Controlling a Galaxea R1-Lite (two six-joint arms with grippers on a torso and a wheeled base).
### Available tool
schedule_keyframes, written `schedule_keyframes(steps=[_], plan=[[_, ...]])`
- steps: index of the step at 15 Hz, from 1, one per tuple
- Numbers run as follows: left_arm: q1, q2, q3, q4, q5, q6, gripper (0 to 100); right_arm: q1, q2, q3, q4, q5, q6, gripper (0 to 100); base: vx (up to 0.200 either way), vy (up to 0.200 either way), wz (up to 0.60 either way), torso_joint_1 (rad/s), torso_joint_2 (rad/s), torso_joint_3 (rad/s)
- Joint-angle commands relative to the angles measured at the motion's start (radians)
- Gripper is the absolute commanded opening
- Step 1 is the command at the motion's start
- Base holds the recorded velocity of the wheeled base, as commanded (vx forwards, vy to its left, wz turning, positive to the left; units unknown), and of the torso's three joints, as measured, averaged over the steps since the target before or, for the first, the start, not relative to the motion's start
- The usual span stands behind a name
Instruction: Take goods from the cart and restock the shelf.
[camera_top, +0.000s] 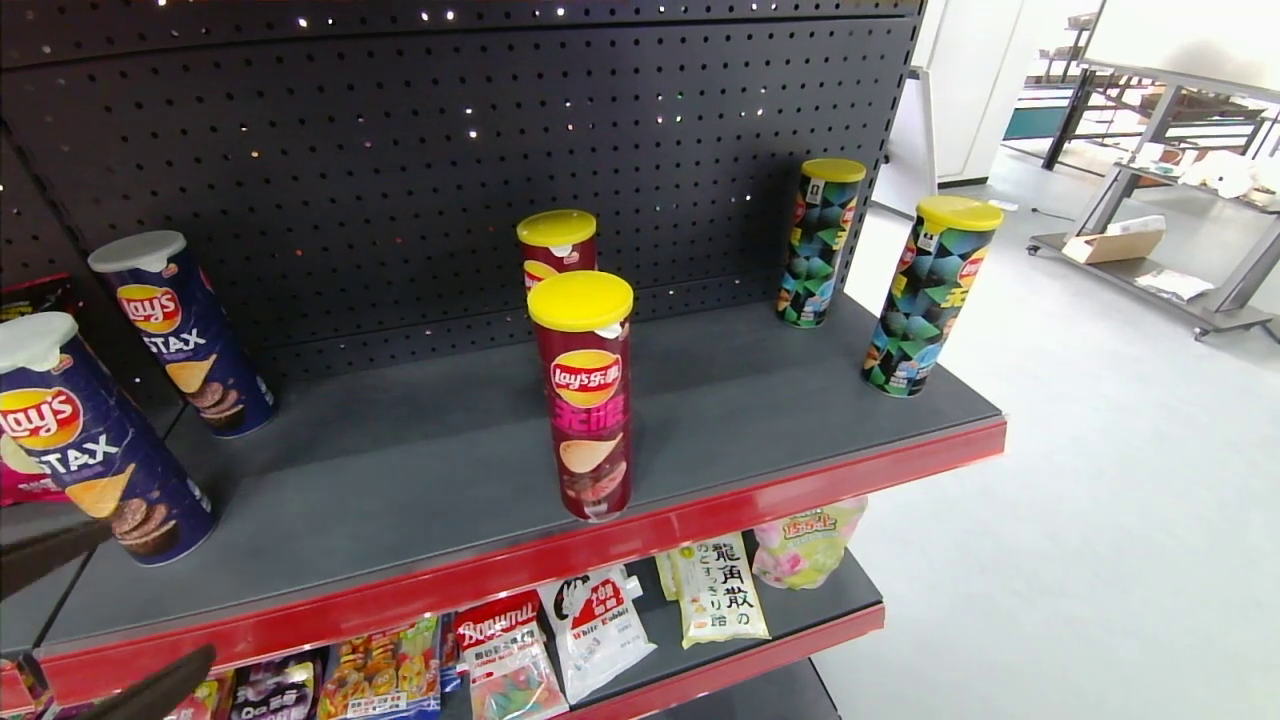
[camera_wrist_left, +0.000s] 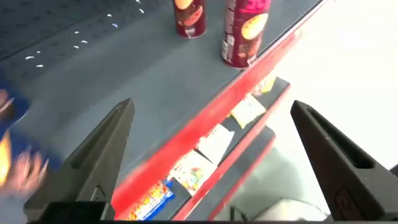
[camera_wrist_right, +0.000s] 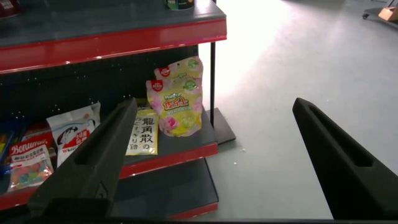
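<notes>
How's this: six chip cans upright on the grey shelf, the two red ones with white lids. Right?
Not quite: the head view shows yellow lids on the two red cans; the white lids sit on the blue cans. Six upright on the grey shelf holds.

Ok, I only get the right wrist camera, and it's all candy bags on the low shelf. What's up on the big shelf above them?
Observer: A dark red can with a yellow lid stands upright near the red front edge, with a second one behind it.
Operator: Any blue ones?
Observer: Yes, a dark blue can with a pale lid at the robot's left, and another behind it.
Operator: Is the other grabber holding something?
Observer: No, the left gripper is open and empty, near the shelf's front edge.
</notes>
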Motion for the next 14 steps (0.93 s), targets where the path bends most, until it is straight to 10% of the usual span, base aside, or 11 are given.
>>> schedule_keyframes(steps=[1, 8, 14], plan=[[0.004, -0.381, 0.171, 0.071, 0.065, -0.031, 100, 0.000, 0.001, 0.000, 0.000, 0.000, -0.001, 100, 0.000, 0.000, 0.00, 0.000, 0.00, 0.000], [0.011, -0.389, 0.150, 0.193, 0.358, -0.080, 100, 0.000, 0.001, 0.000, 0.000, 0.000, -0.001, 100, 0.000, 0.000, 0.00, 0.000, 0.00, 0.000], [0.029, -0.532, 0.203, 0.282, 0.368, -0.104, 100, 0.000, 0.001, 0.000, 0.000, -0.001, -0.003, 100, 0.000, 0.000, 0.00, 0.000, 0.00, 0.000]])
